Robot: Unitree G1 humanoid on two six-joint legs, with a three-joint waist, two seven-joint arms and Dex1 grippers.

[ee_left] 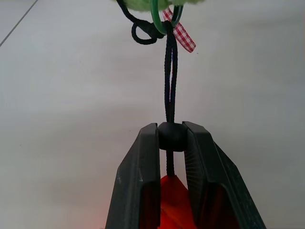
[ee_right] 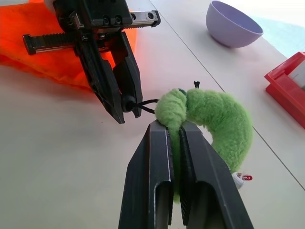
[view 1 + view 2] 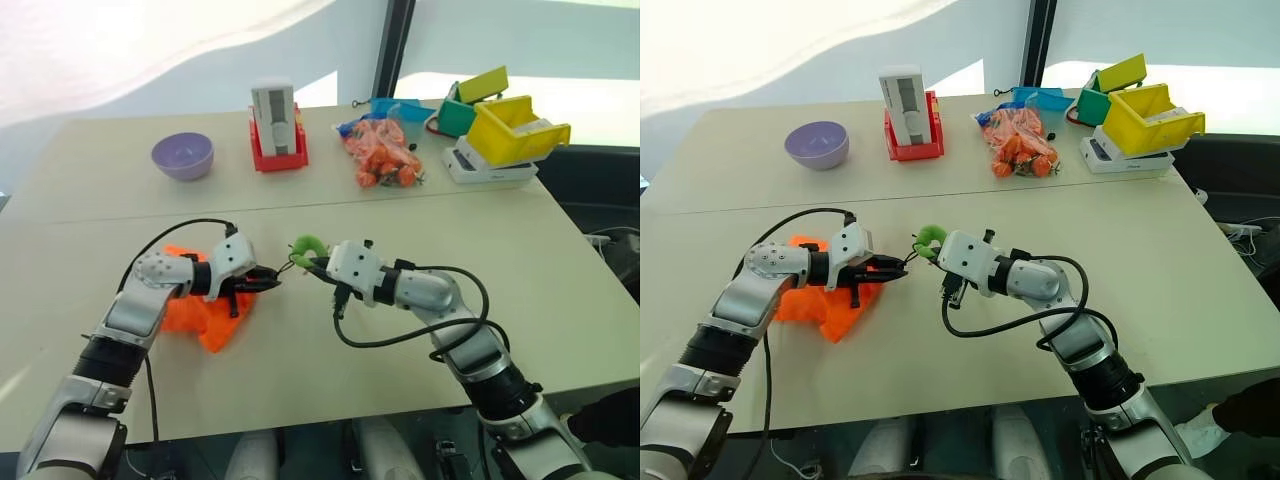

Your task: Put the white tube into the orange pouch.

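Observation:
The orange pouch [image 3: 200, 318] lies crumpled on the table under my left arm. Its black cord [image 1: 170, 81] runs taut from the pouch to a fuzzy green ring [image 2: 214, 119]. My left gripper [image 3: 268, 283] is shut on the round black cord stopper [image 1: 171, 137] at the pouch's mouth. Facing it from the right, my right gripper [image 2: 174, 129] is shut on the green ring and holds it just above the table. The two grippers' tips are a short stretch of cord apart. The white tube is out of view.
Along the far side of the table [image 3: 560, 290] stand a purple bowl [image 3: 183, 156], a tall white-grey box in a red base [image 3: 273, 118], a clear bag of round red-orange fruit, and yellow [image 3: 515, 130] and green [image 3: 470, 105] bins on the right.

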